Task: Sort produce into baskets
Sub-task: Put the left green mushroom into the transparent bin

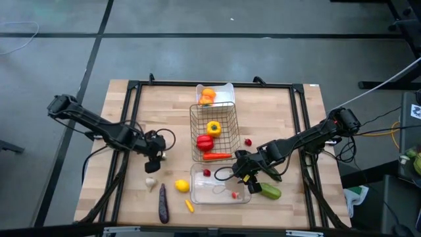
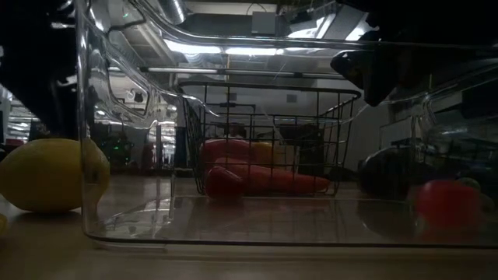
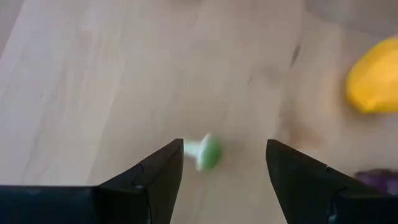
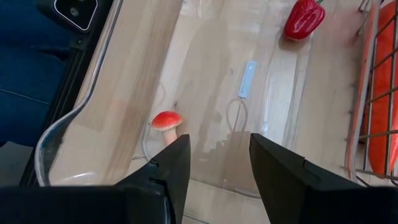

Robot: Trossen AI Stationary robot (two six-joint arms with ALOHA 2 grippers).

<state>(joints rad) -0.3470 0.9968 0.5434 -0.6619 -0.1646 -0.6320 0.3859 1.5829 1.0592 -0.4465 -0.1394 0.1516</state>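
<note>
High view: we see the left claw (image 1: 155,162) hovering over the surface (image 1: 276,118) just above the garlic (image 1: 150,184), and the right claw (image 1: 245,172) at the clear tray's (image 1: 220,199) right edge. In the left wrist view, the left claw's fingers (image 3: 155,177) stand apart and empty, with a small pale green-tipped piece (image 3: 204,152) lying on the wood between them. We judge this piece to be the next pick. To do it well, we keep the piece centred between the fingers, descend straight until the tips nearly touch the wood, then close gently, since a small rounded item may roll away. The right claw is partly open and holds nothing; a small red-capped mushroom (image 4: 166,122) lies in the clear tray just ahead of it. The wire basket (image 1: 214,133) already holds peppers and a carrot; a lemon (image 1: 182,186) and an eggplant (image 1: 163,203) remain unsorted.
</note>
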